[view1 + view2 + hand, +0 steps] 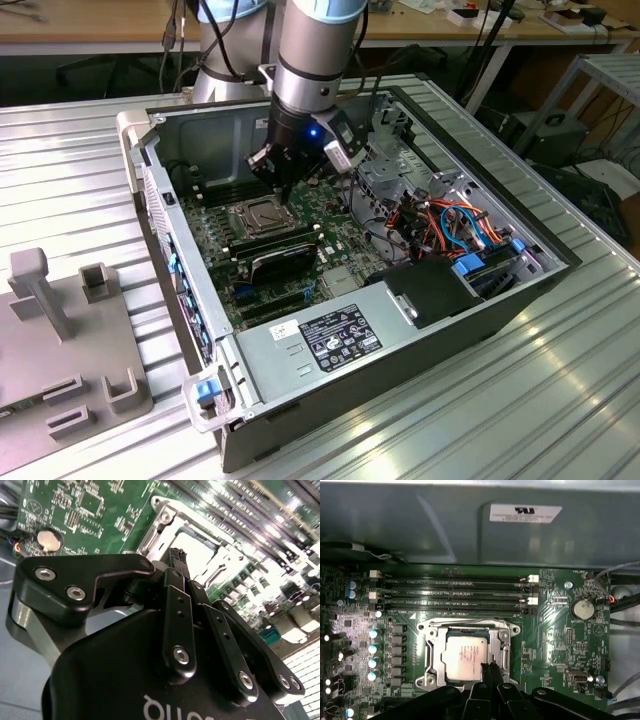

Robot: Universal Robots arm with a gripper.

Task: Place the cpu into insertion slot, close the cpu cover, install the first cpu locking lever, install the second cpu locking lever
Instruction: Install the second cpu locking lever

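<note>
Jaws pinched together, holding nothing; gripper (490, 672) tip sits at the cover (432, 650) edge, centre-bottom of first wrist view. Chip (465, 656) is seated in the socket (258, 214); press slowly, straight down.

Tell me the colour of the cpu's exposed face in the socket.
Silver-grey metal, with faint print. The cpu shows best in the first wrist view, framed by the cpu cover.

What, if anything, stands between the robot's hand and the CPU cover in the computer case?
Nothing visible does. In the first wrist view the hand hangs with its fingers together right over one edge of the cpu cover, which lies down around the cpu seated in the insertion slot. The memory slots sit off to one side.
</note>
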